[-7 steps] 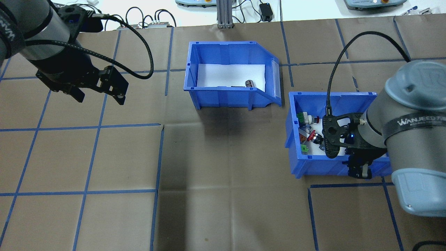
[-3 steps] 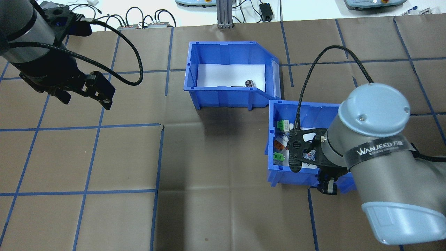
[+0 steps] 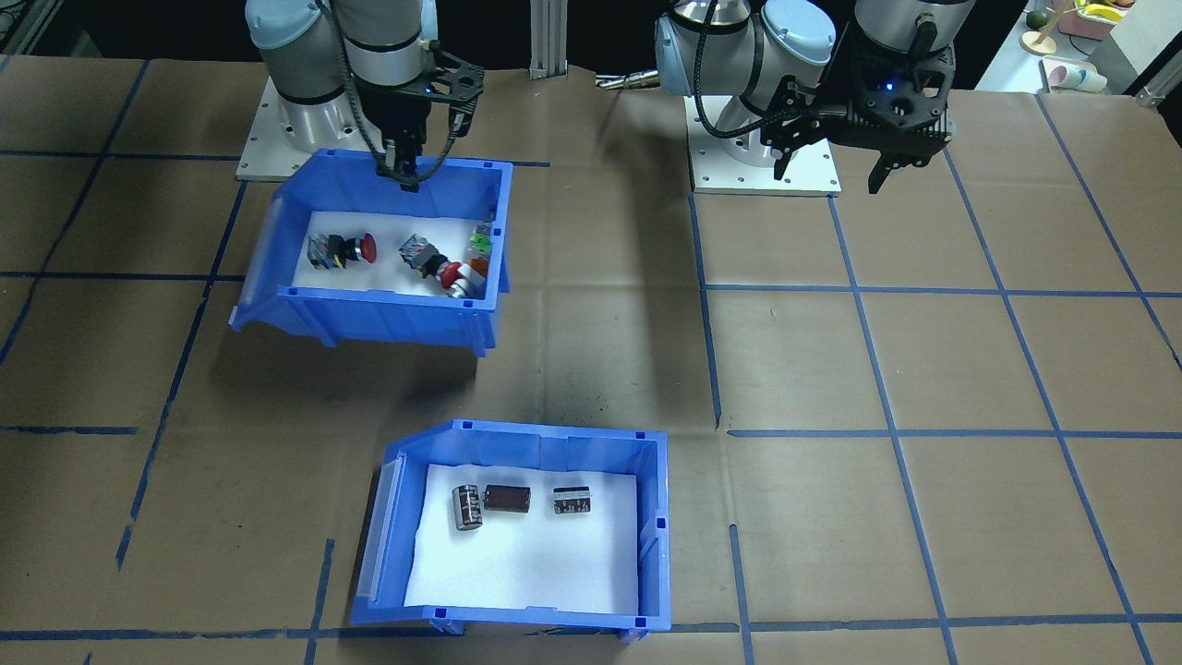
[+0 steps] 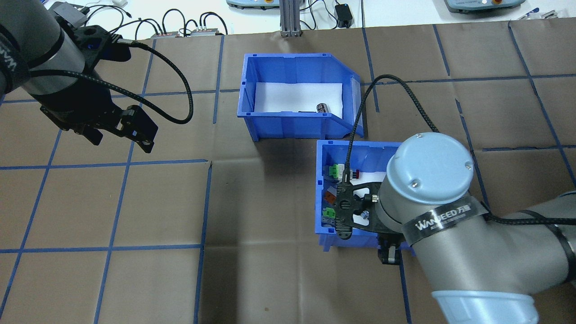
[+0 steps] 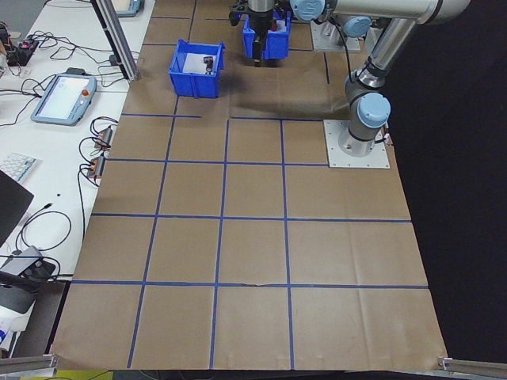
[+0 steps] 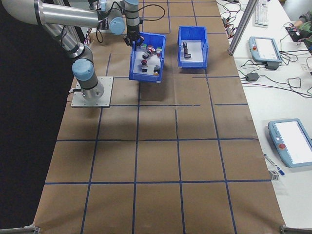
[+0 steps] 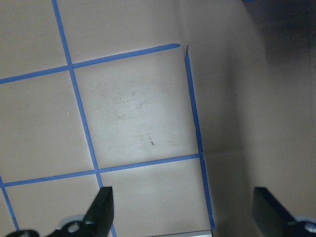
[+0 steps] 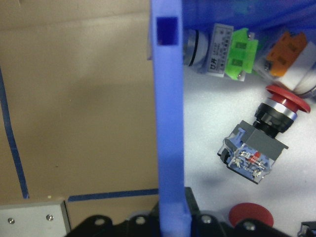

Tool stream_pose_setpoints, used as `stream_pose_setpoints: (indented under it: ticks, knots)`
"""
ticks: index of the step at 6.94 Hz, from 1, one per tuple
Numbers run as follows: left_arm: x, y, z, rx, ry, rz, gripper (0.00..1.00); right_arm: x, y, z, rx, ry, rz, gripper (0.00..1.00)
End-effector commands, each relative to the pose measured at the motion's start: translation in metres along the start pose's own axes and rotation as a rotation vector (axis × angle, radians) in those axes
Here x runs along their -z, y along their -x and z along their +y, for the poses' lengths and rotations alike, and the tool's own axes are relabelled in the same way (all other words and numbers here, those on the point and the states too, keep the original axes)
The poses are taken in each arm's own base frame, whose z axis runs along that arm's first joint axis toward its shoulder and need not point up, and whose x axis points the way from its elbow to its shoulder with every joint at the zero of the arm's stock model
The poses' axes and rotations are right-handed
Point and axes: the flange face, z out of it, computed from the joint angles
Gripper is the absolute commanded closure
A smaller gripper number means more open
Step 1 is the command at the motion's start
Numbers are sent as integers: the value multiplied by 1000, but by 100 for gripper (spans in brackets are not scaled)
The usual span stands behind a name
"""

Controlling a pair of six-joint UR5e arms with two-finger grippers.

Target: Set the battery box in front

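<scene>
— Battery box (image 3: 517,526) is sitting on the desk's far side from the robot, its white liner carrying three dark cylinders (image 3: 506,499). Who is holding what?

— Right pincer (image 3: 404,175) is clamping the rear wall of the switch bin (image 3: 369,314), a finger on either side of the blue rim, as the right wrist view is showing close up. Left pincer (image 3: 834,171) is hanging over bare paper with its fingers (image 7: 101,210) spread wide and gripping nothing.

— And the surface?

— Brown paper is covering the desk (image 4: 270,279), with blue tape marking a grid. Beyond its far edge, cables and pendant controllers are lying on a white bench (image 6: 273,92).

— What is one camera catching that another is missing?

— Front-facing camera is showing all three cylinders; overhead camera is showing only one, the box's near wall hiding the rest. Overhead, the right arm is covering much of the switch bin, which lies just beside the battery box's open corner.
</scene>
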Motion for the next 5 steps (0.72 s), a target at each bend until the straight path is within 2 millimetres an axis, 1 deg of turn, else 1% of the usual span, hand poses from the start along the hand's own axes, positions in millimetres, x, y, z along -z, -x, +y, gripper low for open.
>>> stream_pose_setpoints:
  ticks: [1, 2, 3, 4, 5]
  knots:
    - [-3, -2, -1, -30, 0, 17, 1, -21, 21, -62, 98, -36, 43, 100]
    - [-5, -7, -4, -32, -13, 69, 1, -34, 28, -82, 93, -36, 42, 100]
    - [-7, -7, -6, -32, -7, 70, 1, -45, 29, -94, 80, -35, 43, 100]
    - [-7, -7, -4, -32, -8, 68, 1, -52, 28, -96, 60, -29, 31, 100]
    - [-9, -6, -7, -28, -5, 70, 1, -54, 28, -96, 58, -27, 23, 70]
